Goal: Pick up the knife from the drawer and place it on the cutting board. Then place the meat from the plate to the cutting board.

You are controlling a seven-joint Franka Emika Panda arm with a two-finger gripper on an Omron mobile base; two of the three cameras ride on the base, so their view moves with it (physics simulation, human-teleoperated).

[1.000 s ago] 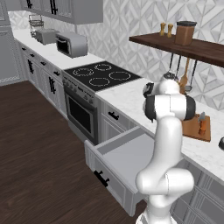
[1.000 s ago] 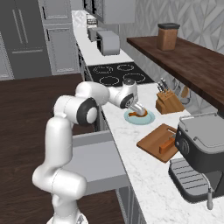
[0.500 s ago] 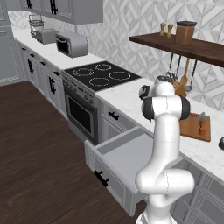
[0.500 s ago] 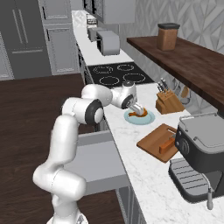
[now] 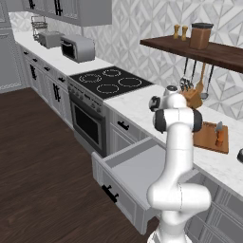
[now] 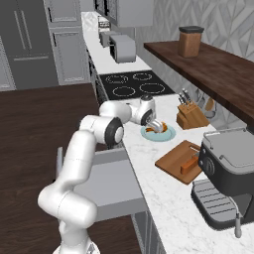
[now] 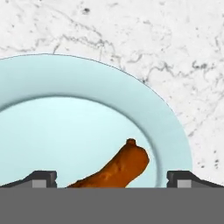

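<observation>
My gripper (image 7: 113,179) is open and hangs just above the pale blue-green plate (image 7: 87,122), its two fingertips (image 7: 43,178) standing on either side of the meat (image 7: 116,168), an orange-brown drumstick lying on the plate. From the right base view the gripper (image 6: 151,122) points down over the meat (image 6: 157,127) on the plate (image 6: 169,134). The knife (image 6: 188,163) lies on the reddish-brown cutting board (image 6: 173,159), further right along the counter. In the left base view the knife (image 5: 219,135) rests on the cutting board (image 5: 207,137). The drawer (image 5: 137,168) stands pulled out below the counter.
A wooden knife block (image 6: 191,116) stands against the wall behind the plate. A dark coffee machine (image 6: 225,171) sits right of the cutting board. The stovetop (image 6: 136,84) lies left of the plate. The open drawer (image 6: 111,181) juts out beside my base.
The arm has leaned forward and the hand has sunk slightly toward the plate. The jaws have stayed open, and the meat and knife have not moved.
</observation>
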